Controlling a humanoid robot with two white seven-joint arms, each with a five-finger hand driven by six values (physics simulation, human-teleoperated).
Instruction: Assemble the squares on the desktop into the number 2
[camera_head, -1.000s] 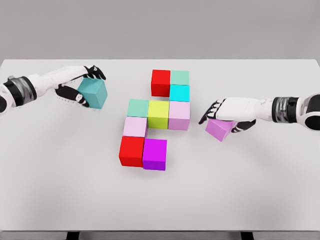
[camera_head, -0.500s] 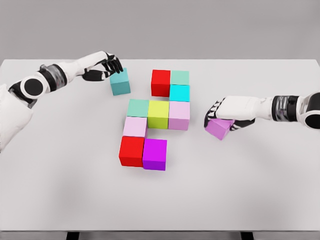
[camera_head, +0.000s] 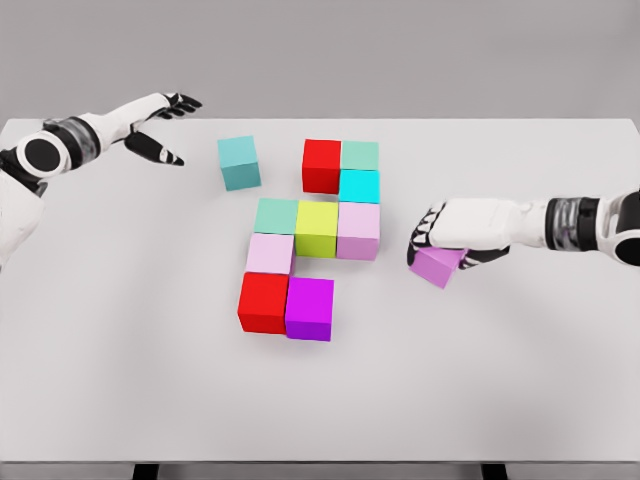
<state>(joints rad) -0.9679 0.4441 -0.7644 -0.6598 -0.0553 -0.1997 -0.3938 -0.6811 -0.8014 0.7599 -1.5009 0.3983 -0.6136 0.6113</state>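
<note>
Left hand (camera_head: 160, 125): I am spreading my fingers, holding nothing, apart from the teal cube (camera_head: 239, 163)
Right hand (camera_head: 447, 236): I am gripping the purple cube (camera_head: 438, 265)

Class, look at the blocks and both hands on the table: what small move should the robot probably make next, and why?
Probably slide the teal block right until it meets the top red block. It sits apart, left of the figure, and the open left hand is off it. The top row has only two blocks. The right hand holds a purple block.
</note>
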